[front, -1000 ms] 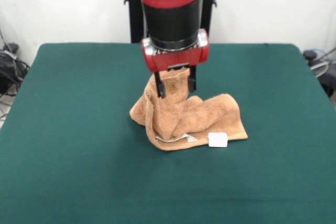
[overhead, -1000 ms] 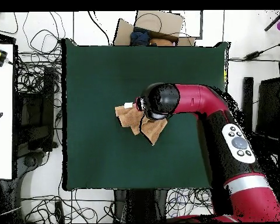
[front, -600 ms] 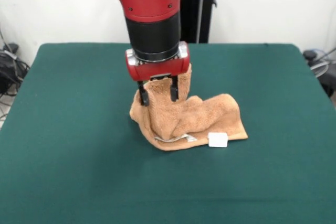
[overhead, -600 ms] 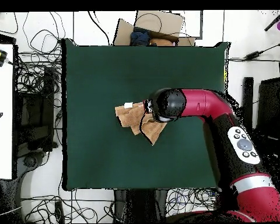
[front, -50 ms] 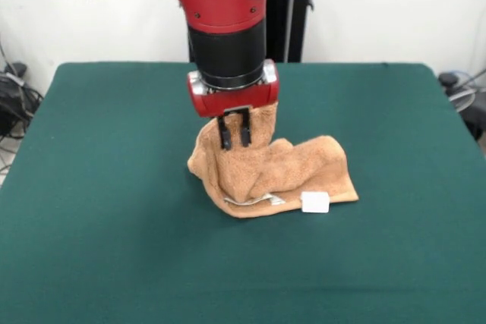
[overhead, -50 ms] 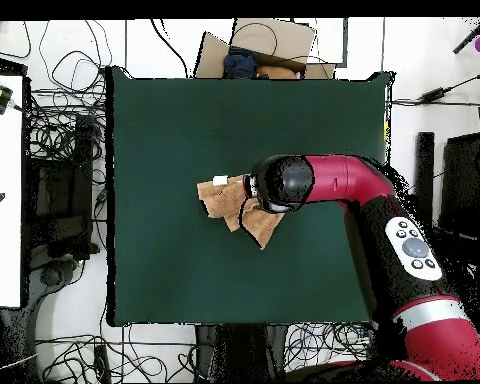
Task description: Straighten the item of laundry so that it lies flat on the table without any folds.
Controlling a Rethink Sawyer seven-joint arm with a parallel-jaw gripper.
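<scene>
Near the middle of the green surface [front, -50 ms: 99,210] lies your towel [front, -50 ms: 292,172], bunched into a crumpled heap with one part standing up in a peak. Your fingers [front, -50 ms: 234,136] are drawn close together above that raised peak, at the heap's left end in the front view, and are not touching it. From there the rest of the cloth runs right and toward the camera, ending at a white tag [front, -50 ms: 315,202]. Folds remain throughout, so flattening looks barely begun.

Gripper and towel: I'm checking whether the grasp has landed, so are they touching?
Not touching. In the front view the gripper has its jaws close together, above the towel with no cloth between them.
</scene>
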